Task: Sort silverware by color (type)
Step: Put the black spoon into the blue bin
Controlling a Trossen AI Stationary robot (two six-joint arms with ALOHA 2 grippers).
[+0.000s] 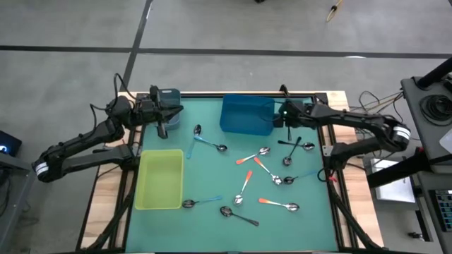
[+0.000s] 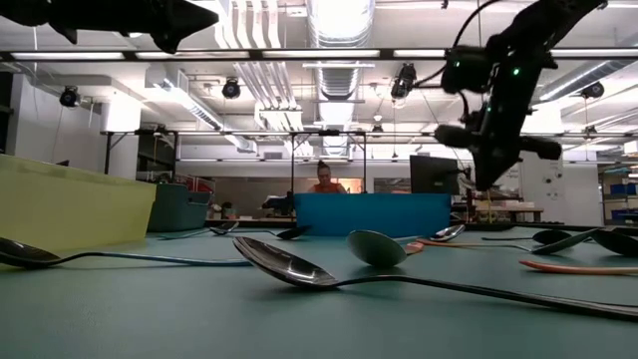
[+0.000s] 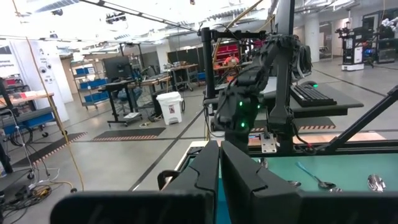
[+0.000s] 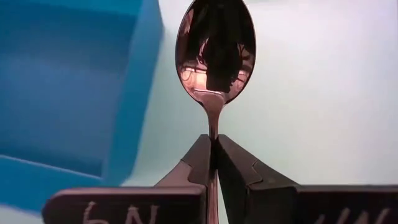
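right end effector (image 4: 213,155): clamped on a dark metal spoon (image 4: 216,59), held just beside the blue bin (image 1: 246,114) | left end effector (image 1: 162,127): fingers together, nothing held, by the bench's (image 1: 212,219) far left corner | other spoons (image 1: 272,176): scattered on the bench

No legible text or labels.

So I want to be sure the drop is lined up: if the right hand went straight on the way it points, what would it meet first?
The right hand, shut on a dark metal spoon, points down at bare table mat just beside the blue bin, so probably the mat; depth is unclear.
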